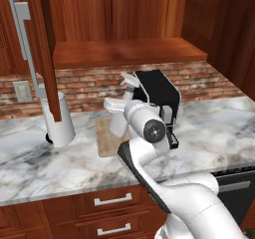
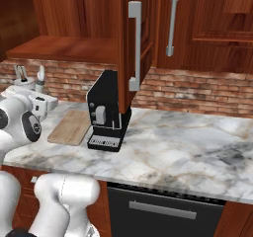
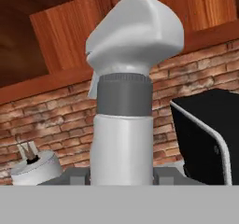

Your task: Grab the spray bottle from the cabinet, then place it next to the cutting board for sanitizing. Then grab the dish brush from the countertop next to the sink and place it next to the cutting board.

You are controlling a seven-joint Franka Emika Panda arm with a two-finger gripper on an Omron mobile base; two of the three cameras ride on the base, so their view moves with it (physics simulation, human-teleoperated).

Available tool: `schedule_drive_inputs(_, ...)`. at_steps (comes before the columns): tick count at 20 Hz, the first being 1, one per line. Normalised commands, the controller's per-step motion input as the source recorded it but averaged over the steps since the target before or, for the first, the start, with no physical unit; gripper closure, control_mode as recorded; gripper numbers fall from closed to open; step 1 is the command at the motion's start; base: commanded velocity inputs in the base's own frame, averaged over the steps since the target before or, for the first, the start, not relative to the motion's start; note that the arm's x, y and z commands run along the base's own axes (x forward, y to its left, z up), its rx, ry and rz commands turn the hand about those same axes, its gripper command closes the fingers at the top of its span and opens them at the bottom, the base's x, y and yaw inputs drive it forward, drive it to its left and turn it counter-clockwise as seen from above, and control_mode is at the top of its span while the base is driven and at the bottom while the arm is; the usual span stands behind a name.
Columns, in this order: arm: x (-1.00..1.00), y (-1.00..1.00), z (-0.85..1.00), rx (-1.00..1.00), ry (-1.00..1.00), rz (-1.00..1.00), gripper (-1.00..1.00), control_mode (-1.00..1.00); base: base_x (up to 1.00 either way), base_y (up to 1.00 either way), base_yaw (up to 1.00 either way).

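Observation:
The pale grey-white spray bottle (image 3: pixel 122 97) stands upright between my fingers, trigger head on top, with the gripper (image 3: pixel 121 171) shut on its body. The left base view shows the spray bottle (image 1: pixel 128 80) and gripper (image 1: pixel 130 91) held in the air nearer to me than the light-tan cutting board (image 1: pixel 106 137), beside the black coffee machine. From the right, the spray bottle (image 2: pixel 40 78) rises above the gripper (image 2: pixel 40 95), left of the cutting board (image 2: pixel 70 127). The reddish-brown cabinet (image 1: pixel 124 52) has its door open. The dish brush and the sink are out of view.
A black coffee machine (image 1: pixel 160 97) stands right of the board. A white paper-towel roll (image 1: pixel 60 119) stands left of it, below the open cabinet door (image 1: pixel 44 49) with its silver handle. The marble countertop (image 1: pixel 214 128) runs right; brick wall behind.

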Motion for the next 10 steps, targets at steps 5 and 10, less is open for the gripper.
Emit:
schedule_drive_inputs(5,0.92,0.40,-0.58,-0.22,0.12,0.19,1.00,-1.00,0.00,0.00,0.00)
schedule_drive_inputs(10,0.86,0.52,-0.39,-0.15,0.02,0.09,1.00,-1.00,0.00,0.00,0.00)
